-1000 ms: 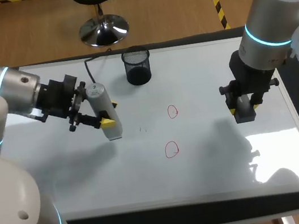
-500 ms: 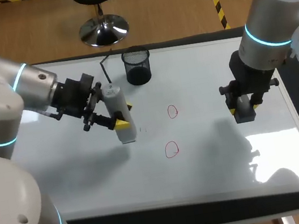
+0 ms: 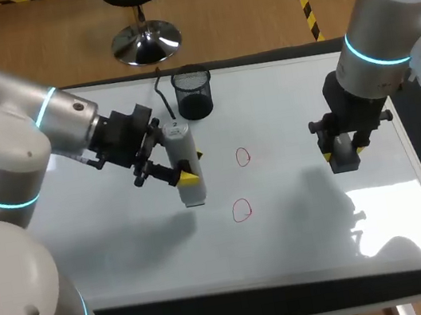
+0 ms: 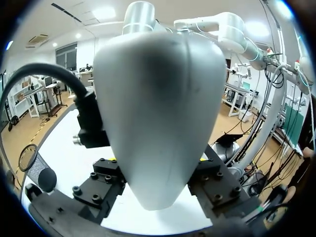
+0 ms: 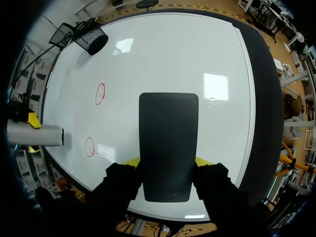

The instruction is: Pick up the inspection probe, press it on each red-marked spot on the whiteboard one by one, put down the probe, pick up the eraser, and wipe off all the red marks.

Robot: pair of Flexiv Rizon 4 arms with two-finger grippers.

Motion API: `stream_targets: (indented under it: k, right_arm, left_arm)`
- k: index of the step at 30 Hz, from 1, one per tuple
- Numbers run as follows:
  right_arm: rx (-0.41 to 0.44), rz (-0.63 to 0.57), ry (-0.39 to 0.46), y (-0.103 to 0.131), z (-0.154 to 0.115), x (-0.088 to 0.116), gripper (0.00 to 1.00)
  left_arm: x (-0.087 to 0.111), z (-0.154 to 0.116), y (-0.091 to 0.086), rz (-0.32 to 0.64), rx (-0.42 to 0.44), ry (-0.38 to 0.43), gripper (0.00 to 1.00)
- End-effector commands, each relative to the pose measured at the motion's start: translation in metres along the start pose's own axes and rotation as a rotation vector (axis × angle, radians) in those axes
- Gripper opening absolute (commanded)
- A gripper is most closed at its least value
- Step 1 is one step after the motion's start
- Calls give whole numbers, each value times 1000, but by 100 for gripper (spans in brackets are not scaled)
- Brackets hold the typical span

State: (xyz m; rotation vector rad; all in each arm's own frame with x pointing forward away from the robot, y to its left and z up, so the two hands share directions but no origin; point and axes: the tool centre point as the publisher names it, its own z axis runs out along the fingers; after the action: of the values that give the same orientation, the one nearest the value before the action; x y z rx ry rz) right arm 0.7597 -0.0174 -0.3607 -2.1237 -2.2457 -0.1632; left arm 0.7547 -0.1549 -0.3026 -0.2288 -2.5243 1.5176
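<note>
probe in left claw (clamped both sides) | eraser in right claw

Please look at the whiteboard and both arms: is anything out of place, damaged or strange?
Nothing is spilled or damaged. One oddity: the right tool grips the eraser while the left tool grips the probe, although the task uses them in turn. Both red marks on the whiteboard are unwiped.

Whiteboard — black mesh cup by far edge, red mark, second red mark nearer.
</note>
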Motion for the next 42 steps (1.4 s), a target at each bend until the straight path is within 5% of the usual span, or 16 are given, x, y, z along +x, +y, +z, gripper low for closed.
stream_targets:
  k: [1,18,42]
  right_arm:
    - [0,-1,2,0,-1,-1,0]
    - [0,-1,2,0,-1,-1,0]
    - [0,-1,2,0,-1,-1,0]
  left_arm:
    - [-3,10,-4,-5,-4,1,0]
    - [-5,54,-26,-8,-35,32,0]
    - [3,78,-12,-6,9,53,0]
